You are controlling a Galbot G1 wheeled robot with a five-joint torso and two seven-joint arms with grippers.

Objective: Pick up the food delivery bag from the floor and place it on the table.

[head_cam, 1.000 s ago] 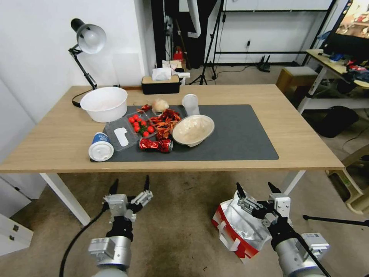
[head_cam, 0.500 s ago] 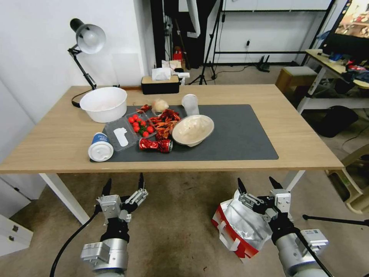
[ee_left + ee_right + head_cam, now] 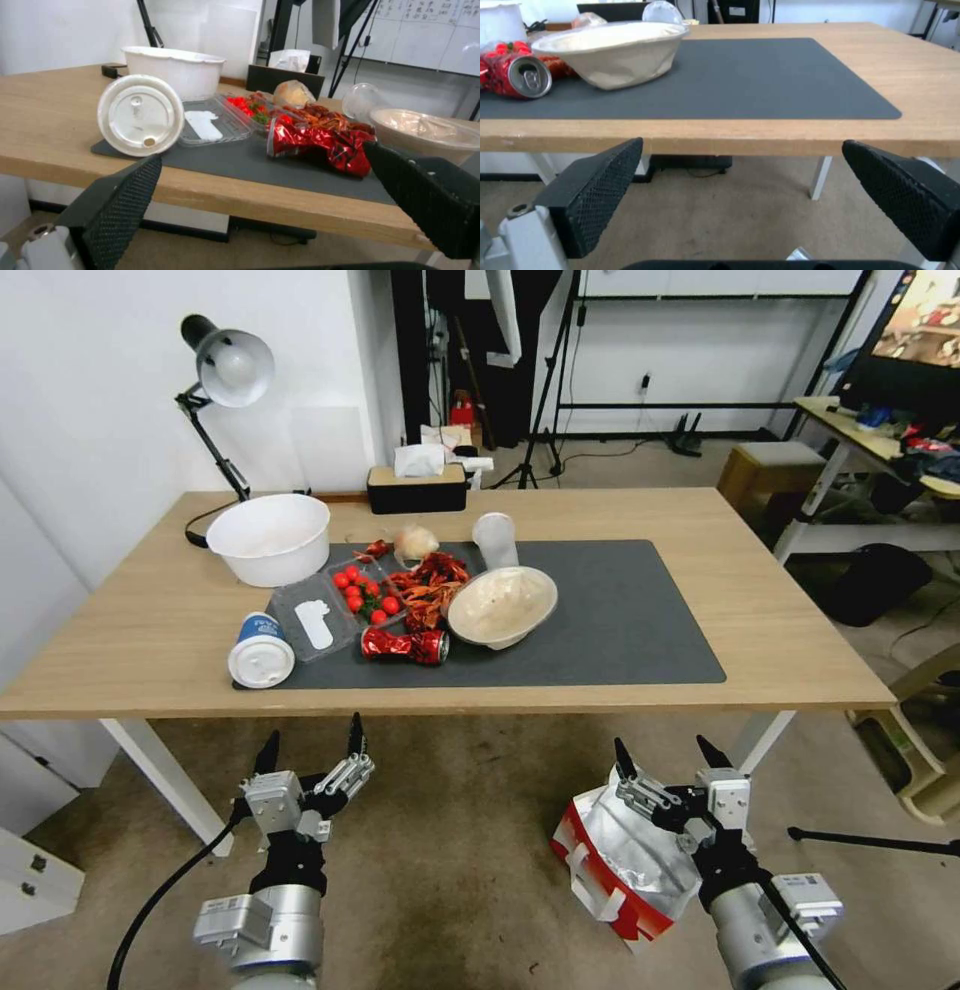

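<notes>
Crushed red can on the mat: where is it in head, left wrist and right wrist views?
Head view: crushed red can near the mat's front edge, left of the beige bowl.
Left wrist view: can between the tipped white cup and the bowl.
Right wrist view: can beside the bowl, tab end toward the camera.
Shared landmark: the beige bowl.

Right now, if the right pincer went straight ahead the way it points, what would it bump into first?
Probably the table's front edge. The right pincer, open, points at it with nothing between, though it might slip just under; depth is unclear.
</notes>
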